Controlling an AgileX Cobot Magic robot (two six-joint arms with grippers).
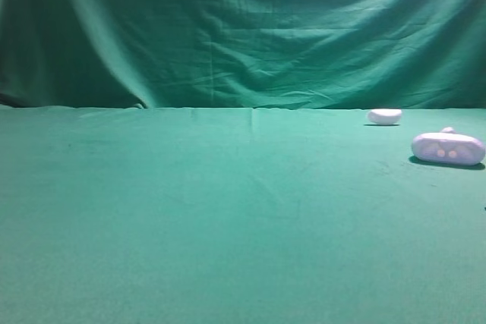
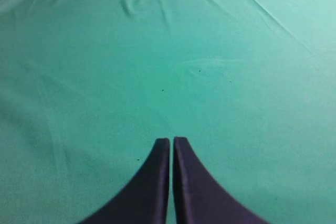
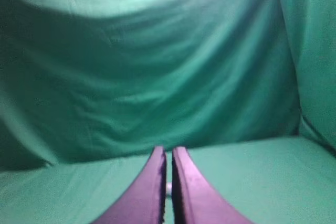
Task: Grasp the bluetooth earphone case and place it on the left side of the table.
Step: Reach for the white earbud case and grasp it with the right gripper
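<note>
The white pill-shaped bluetooth earphone case (image 1: 448, 149) lies on the green table (image 1: 228, 210) at the far right, its two pale round marks facing me. Neither gripper shows in the exterior high view. In the left wrist view my left gripper (image 2: 171, 140) is shut and empty over bare green cloth. In the right wrist view my right gripper (image 3: 169, 149) is shut, facing the draped backdrop; a small white bit shows through the slit between its fingers, and I cannot tell what it is.
A smaller white bean-shaped object (image 1: 384, 116) lies behind and left of the case, near the table's back edge. A tiny white nub (image 1: 447, 130) sits just behind the case. The green draped backdrop (image 1: 243, 28) hangs behind the table.
</note>
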